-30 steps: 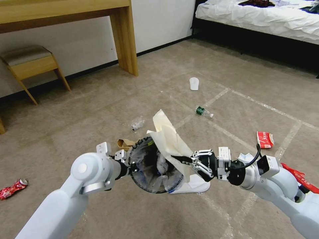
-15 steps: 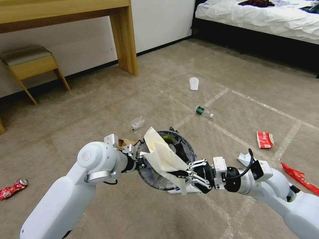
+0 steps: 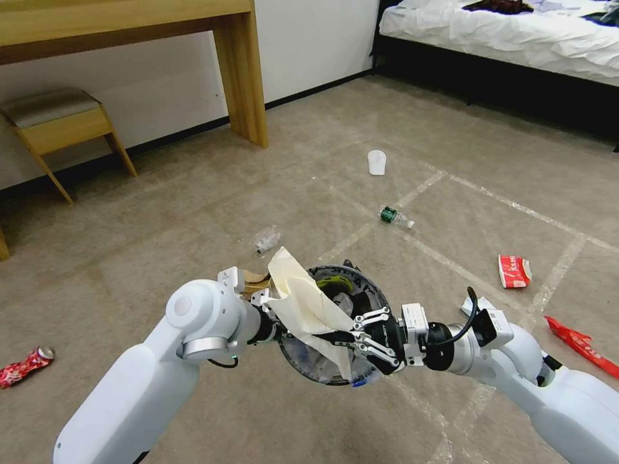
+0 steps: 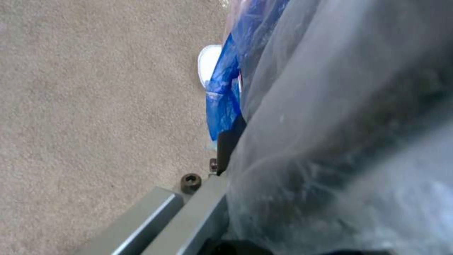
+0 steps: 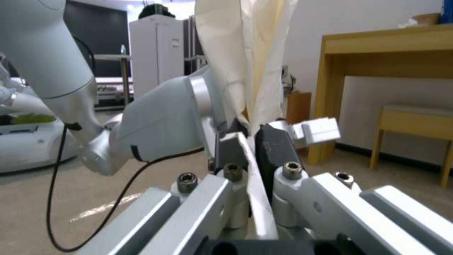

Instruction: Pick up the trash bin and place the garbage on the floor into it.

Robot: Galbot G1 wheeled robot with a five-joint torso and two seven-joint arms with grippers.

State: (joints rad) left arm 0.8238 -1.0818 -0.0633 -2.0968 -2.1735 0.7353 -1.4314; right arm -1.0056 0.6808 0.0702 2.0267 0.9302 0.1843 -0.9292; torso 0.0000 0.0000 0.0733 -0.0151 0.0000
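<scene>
The left pincer [image 3: 265, 308] is clamped on the rim of the trash bin [image 3: 335, 335], holding it off the floor [image 3: 193, 212] with its bag-lined mouth tipped toward the head camera. The right pincer [image 3: 342, 335] is closed on a cream sheet of crumpled paper [image 3: 303, 299], which stands up over the bin's opening; in the right wrist view the paper [image 5: 245, 53] is pinched between the two fingertips [image 5: 271, 148]. In the left wrist view the bin's clear liner [image 4: 339, 141] and its blue edge [image 4: 226, 95] press against the pincer. On the carpet lie a white slipper [image 3: 376, 162], a plastic bottle [image 3: 394, 216], a red wrapper [image 3: 514, 270] and a crushed can [image 3: 26, 367].
</scene>
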